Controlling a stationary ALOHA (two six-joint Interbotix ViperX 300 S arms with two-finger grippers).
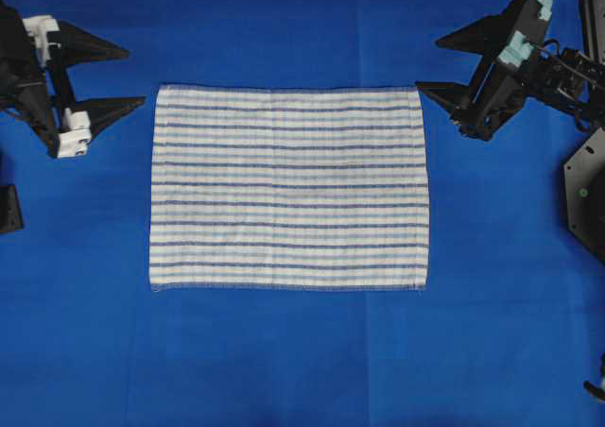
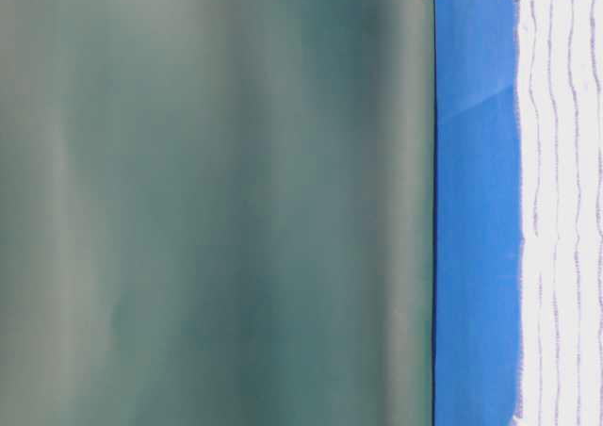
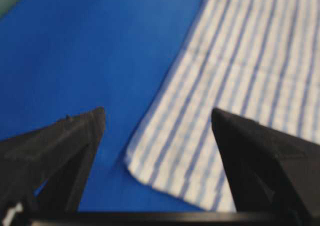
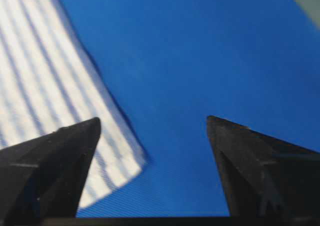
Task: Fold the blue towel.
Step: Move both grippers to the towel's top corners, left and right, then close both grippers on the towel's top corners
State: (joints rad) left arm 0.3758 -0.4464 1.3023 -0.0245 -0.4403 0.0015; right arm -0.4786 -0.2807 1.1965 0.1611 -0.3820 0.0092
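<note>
1. Blue towel (image 1: 288, 188), a white woven rectangle crossed by thin dark-blue and pale-blue stripes, lies flat and fully spread in the middle of a solid blue sheet (image 1: 302, 361) in the overhead view.
2. Its long edges run left to right, the stripes run parallel to them, and stitched hems show along the edges.
3. At the upper left of the overhead view, the left gripper (image 1: 132, 76) sits just beside the towel's upper left corner, with its two black pointed fingers spread wide and nothing between them.
4. In the left wrist view, one towel corner (image 3: 150, 173) lies on the sheet between the spread fingers (image 3: 70, 141); whether they touch the cloth cannot be told.
5. At the upper right, the right gripper (image 1: 430, 65) sits just beside the towel's upper right corner, its jaws also wide apart and empty.
6. In the right wrist view, a towel corner (image 4: 127, 168) lies near the left finger (image 4: 55, 161), with bare blue sheet between the two fingers.
7. The table-level view shows a blurred grey-green surface (image 2: 217, 200), a strip of sheet and the towel's edge (image 2: 561, 200).
</note>
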